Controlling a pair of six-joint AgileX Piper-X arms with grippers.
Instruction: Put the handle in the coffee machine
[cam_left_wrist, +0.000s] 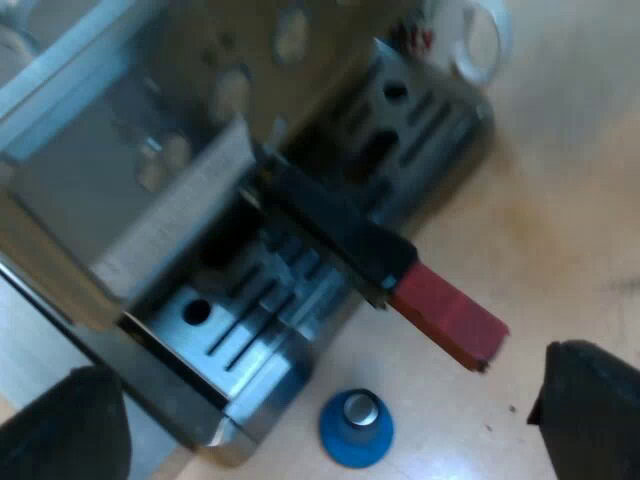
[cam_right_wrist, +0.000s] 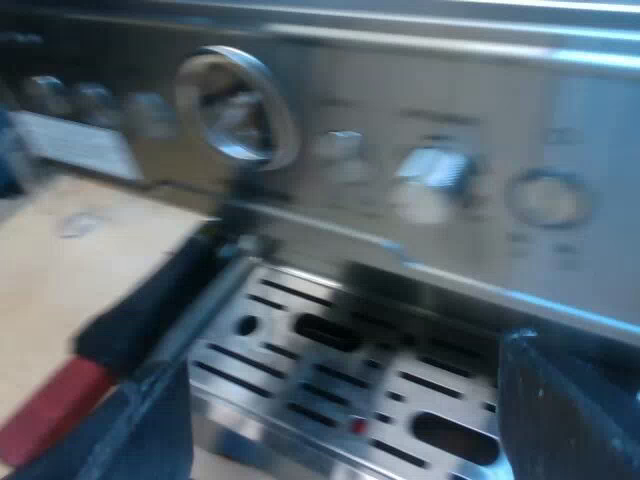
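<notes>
The holder's dark handle (cam_left_wrist: 335, 225) sticks out from under the espresso machine's front (cam_left_wrist: 150, 190), over the drip tray (cam_left_wrist: 250, 320). Its red end (cam_left_wrist: 448, 322) points out past the tray's edge, and its metal head is hidden under the machine. My left gripper (cam_left_wrist: 322, 395) hovers open above the table just off the red end, touching nothing. In the right wrist view the handle (cam_right_wrist: 150, 300) and its red end (cam_right_wrist: 45, 415) slant beside the drip tray (cam_right_wrist: 340, 380). My right gripper (cam_right_wrist: 345, 400) is open close over that tray, facing the machine's knobs (cam_right_wrist: 430, 180).
A blue tamper (cam_left_wrist: 356, 430) stands on the wooden table (cam_left_wrist: 560, 200) beside the drip tray's corner. A white mug (cam_left_wrist: 478, 40) sits beyond the machine's far side. The round pressure gauge (cam_right_wrist: 232, 105) is above the handle.
</notes>
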